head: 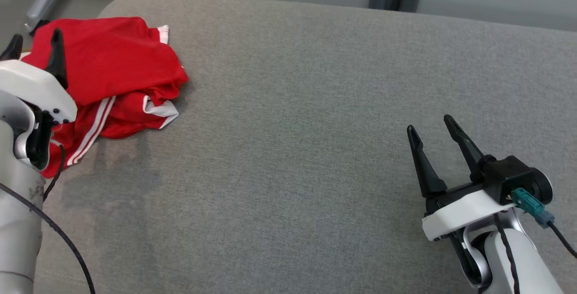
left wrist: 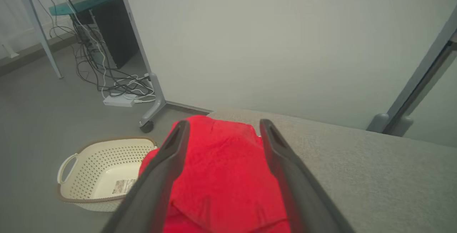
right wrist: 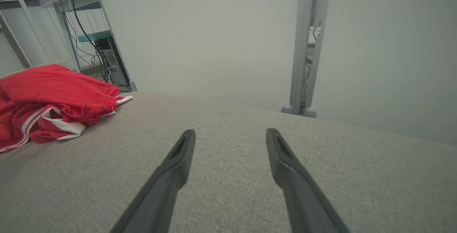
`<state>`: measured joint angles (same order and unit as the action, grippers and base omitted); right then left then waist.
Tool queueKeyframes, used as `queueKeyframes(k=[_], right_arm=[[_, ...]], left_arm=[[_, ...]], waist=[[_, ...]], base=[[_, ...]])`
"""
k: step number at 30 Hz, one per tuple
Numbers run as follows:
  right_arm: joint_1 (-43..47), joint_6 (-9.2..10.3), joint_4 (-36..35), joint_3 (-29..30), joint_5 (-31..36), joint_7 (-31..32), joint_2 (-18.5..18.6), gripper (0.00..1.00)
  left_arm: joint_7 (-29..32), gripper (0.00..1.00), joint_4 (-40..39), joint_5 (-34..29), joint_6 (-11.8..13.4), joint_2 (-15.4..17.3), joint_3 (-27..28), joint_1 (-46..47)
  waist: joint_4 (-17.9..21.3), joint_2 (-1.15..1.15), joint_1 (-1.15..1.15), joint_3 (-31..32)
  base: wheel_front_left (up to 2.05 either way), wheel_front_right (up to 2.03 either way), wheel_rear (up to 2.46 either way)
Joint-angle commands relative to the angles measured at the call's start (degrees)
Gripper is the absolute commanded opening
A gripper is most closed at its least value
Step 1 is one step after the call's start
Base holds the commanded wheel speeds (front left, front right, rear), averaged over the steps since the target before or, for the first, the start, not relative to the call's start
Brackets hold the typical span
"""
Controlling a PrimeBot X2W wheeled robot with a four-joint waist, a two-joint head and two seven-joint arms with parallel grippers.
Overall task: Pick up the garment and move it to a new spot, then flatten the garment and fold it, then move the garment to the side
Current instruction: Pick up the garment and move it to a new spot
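Observation:
A red garment with white stripes lies crumpled at the far left corner of the grey cushion surface. My left gripper hangs open just above the garment's near left part, with nothing between its fingers. From the left wrist, the red garment fills the gap under the open left gripper. My right gripper stands open over bare cushion at the lower right, far from the garment. The right wrist view has the garment at its left, beyond the open right gripper.
A cream perforated basket stands on the floor beyond the cushion's left corner. A wheeled frame leg and a tangle of cables are behind it. A grey post rises beyond the cushion's far edge.

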<state>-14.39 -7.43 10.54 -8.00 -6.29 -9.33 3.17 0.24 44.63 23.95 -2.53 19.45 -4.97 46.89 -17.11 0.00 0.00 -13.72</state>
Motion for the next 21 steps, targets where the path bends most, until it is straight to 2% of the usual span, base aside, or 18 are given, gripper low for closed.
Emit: queueKeyframes(k=[1,7,14,15,17,18,21], right_arm=[[-0.77,-0.11,-0.06,-0.09,0.24,0.45,0.51,1.0],[-2.88,-0.11,-1.25,-2.1,-0.04,1.21,1.31,1.0],[-3.76,-0.11,-1.66,-2.83,-0.18,1.66,2.1,1.0],[-3.74,-0.11,-1.63,-2.95,-0.24,1.62,2.09,1.0],[-3.86,-0.11,-1.54,-3.23,-0.27,1.47,2.07,1.0],[-3.92,-0.11,-1.48,-3.33,-0.41,1.36,2.06,1.0],[-3.88,-0.11,-1.28,-3.29,-0.72,0.9,1.95,1.0]], left_arm=[[1.12,1.0,2.83,0.95,-0.67,0.44,0.34,1.34],[3.43,1.0,13.35,3.44,-2.46,2.76,1.63,3.56],[3.68,1.0,20.98,4.95,-3.66,3.16,1.57,5.21],[4.01,0.97,21.91,5.28,-3.89,3.06,1.65,5.45],[3.84,0.4,23.41,5.59,-3.95,3.14,1.63,5.59],[3.84,0.0,24.01,5.6,-4.09,3.24,1.42,5.6],[1.35,0.0,24.34,5.01,-4.37,4.11,0.8,6.11]], waist=[[1.98,0.0,0.0,-2.14],[4.49,0.0,0.0,-5.71],[5.27,0.0,0.0,-7.58],[5.34,0.0,0.0,-7.64],[5.65,0.0,0.0,-7.66],[5.82,0.0,0.0,-7.59],[6.05,0.0,0.0,-7.05]], base=[[0.0,0.0,0.0],[0.0,0.0,0.0],[0.0,0.0,0.0],[0.0,0.0,0.0],[0.0,0.0,0.0],[0.0,0.0,0.0],[0.0,0.0,0.0]])
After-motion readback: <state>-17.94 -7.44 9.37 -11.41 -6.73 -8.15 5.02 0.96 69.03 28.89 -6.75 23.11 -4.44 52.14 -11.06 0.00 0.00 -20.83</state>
